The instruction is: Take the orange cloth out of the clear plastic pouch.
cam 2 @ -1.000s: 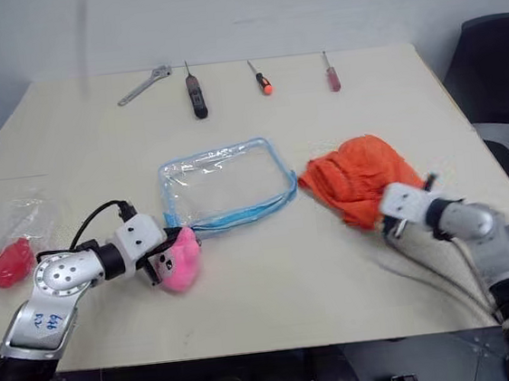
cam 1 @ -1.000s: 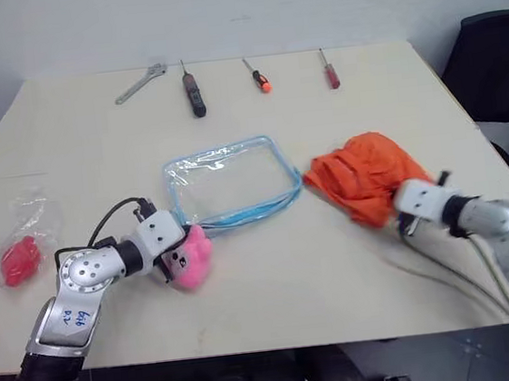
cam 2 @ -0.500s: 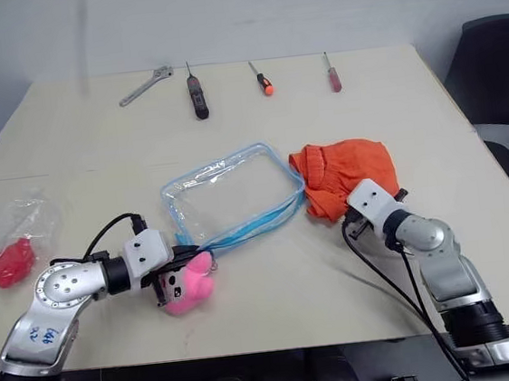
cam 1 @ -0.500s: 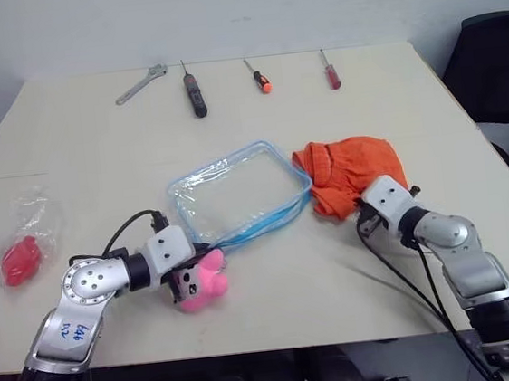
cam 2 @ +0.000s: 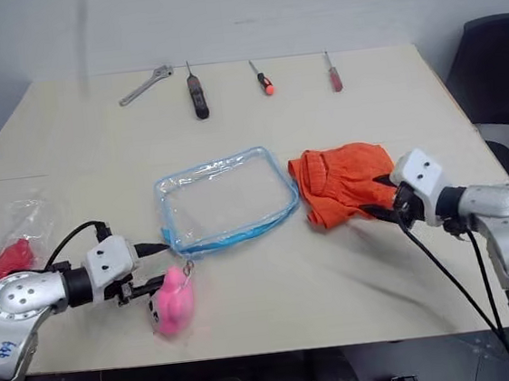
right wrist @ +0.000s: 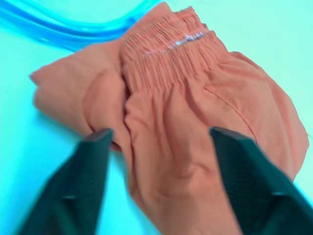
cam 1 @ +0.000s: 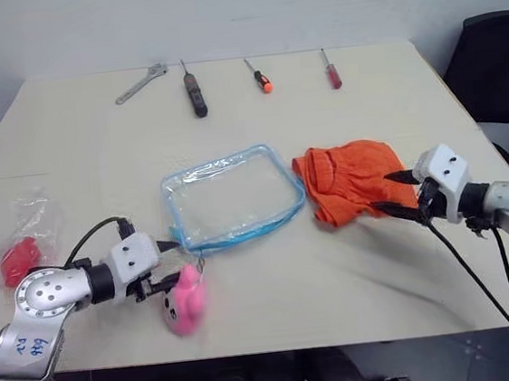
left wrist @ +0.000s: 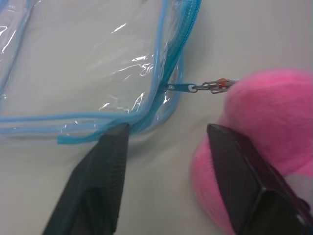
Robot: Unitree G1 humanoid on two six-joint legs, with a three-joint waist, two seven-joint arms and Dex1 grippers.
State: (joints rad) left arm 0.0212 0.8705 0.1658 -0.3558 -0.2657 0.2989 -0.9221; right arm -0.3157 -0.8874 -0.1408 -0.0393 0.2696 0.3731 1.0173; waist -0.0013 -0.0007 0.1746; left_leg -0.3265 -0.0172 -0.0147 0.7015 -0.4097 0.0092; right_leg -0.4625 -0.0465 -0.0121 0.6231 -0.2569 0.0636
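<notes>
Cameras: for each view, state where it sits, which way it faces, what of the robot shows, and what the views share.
Left eye view: on the head, looking forward and down over the table; both arms show, left tool and right tool open.
Right eye view: its stereo twin, same scene.
Left wrist view: along the left tool's fingers at the clear plastic pouch corner and pink plush charm.
Right wrist view: along the right tool's fingers at the orange cloth.
Shared: both wrist views catch the pouch's blue trim.

Bright orange ribbed fabric cloth [cam 1: 354, 180], at 3 o'clock of the transparent rectangular plastic pouch with light blue trim [cam 1: 231, 197]. Pink plush charm [cam 1: 185, 302] at the pouch's 7 o'clock. Beige tabletop [cam 1: 96, 152]. Red item in thin clear wrap [cam 1: 20, 256], at 9 o'clock.
</notes>
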